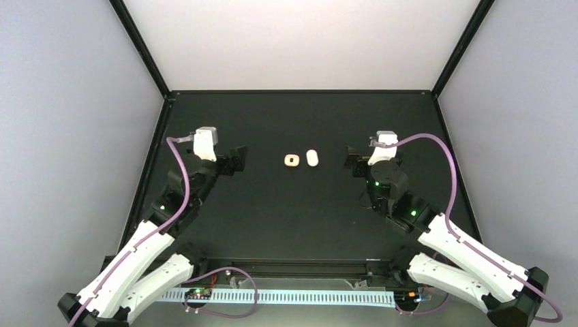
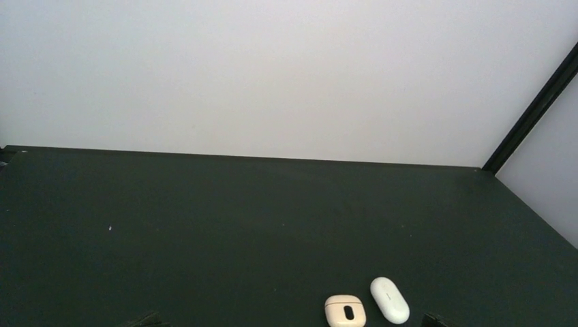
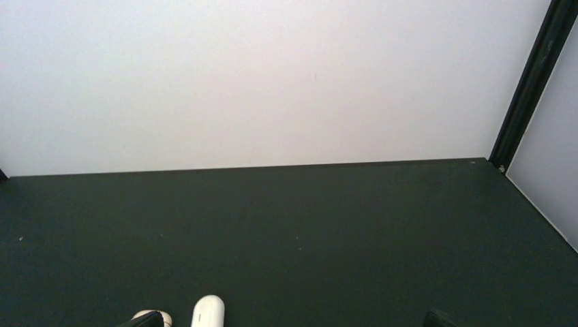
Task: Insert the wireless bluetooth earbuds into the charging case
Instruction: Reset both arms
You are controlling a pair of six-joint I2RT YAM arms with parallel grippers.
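Two arms are squared up mirror-fashion, one on each side of the dark table [image 1: 293,225]. Right in the middle, between them, sit two little charging cases side by side, not quite touching. The beige case [image 1: 292,160] is on the left, squarish, with a dark oval mark on it. The white case [image 1: 312,158] is on the right, a smooth pill shape.

Both look closed from up here, and no loose earbuds show anywhere. They may be inside, or too small to make out.

The left jaws are spread wide with nothing in them, pointing in at the beige case from the left. The right jaws are just as wide and empty, facing the white case from the right. Each stands well apart from its case.

That reads as a ready stance, with each arm matched to the nearer case so neither has to cross over. My call is that the first job is getting a lid open.
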